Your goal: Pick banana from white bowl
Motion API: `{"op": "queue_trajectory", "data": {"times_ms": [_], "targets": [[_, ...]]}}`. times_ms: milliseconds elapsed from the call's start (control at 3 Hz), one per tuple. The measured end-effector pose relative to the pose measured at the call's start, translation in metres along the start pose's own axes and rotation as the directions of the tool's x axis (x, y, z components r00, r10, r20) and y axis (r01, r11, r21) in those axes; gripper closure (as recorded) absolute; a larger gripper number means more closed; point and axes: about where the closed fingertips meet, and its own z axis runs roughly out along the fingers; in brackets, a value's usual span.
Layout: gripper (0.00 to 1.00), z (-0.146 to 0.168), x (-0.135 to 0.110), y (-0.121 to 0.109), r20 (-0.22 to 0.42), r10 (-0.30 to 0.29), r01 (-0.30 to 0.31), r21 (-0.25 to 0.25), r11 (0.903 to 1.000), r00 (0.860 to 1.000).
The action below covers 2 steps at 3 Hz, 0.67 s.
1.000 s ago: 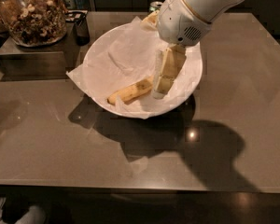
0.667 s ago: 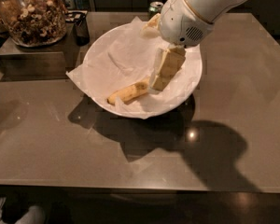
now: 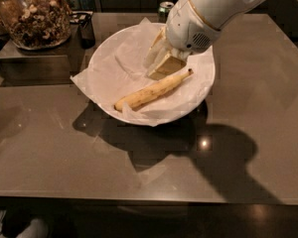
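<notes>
Table runs off frame left and right, with open surface at 3 and 6 o'clock of the white bowl. Arm enters cut off at top right and covers the bowl's 1 o'clock rim. Nut jar at 10 o'clock, top cropped. Banana lies loose in the bowl, fully seen; earlier its stem half was hidden. End effector has pulled back to the banana's 12 o'clock, just beside it; wide or narrow, cannot tell.
</notes>
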Motion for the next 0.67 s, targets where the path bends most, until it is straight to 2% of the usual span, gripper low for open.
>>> {"op": "queue_trajectory", "data": {"times_ms": [333,667], "targets": [[0.61,0.024,0.004,-0.006,0.033,-0.016,0.016,-0.024,0.9996,0.999],[0.45,0.045,0.009,-0.009,0.065,-0.017,0.020,-0.047,0.9987,0.998]]}}
